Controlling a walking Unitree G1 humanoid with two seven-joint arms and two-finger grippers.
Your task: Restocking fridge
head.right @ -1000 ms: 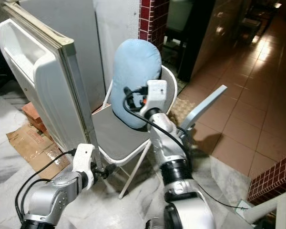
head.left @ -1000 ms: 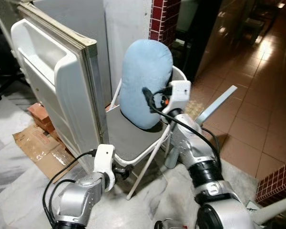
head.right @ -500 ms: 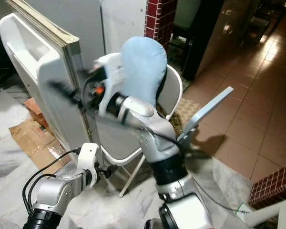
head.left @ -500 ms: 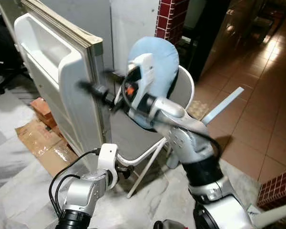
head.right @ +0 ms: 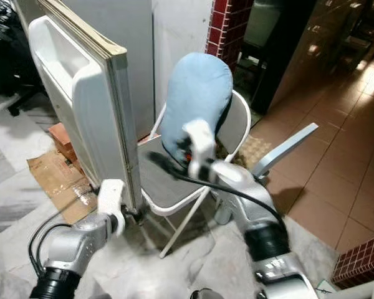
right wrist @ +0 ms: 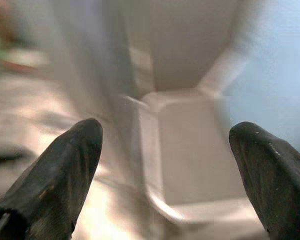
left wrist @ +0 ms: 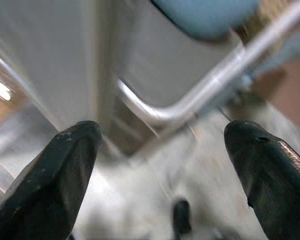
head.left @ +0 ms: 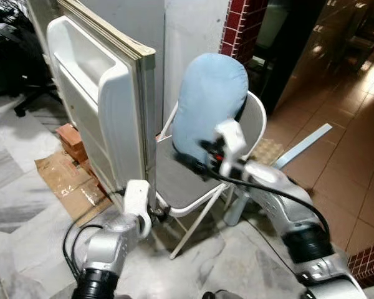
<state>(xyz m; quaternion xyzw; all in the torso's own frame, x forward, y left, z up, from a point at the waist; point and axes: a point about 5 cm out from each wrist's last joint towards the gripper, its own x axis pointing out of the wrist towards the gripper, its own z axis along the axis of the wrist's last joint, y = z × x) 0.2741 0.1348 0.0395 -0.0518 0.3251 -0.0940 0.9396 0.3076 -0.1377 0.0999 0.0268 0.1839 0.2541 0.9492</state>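
Where white moulded fridge door (head.left: 103, 106) gapes, padded blue cushion (head.left: 209, 112) fills steel-tube chair (head.left: 174, 187).

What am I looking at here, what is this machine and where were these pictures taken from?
This is a walking humanoid robot with two silver arms, each ending in jaws of two long black fingers. The two wide pictures come from a stereo camera on its head, looking down. They show an open fridge door, a white folding chair with a blue cushion leaning on its back, and flattened cardboard on the marble floor. The two close pictures come from wrist cameras looking along each arm's fingers. The left gripper sits low by the chair's frame; the right gripper is raised over the chair seat. Both have jaws open and hold nothing.
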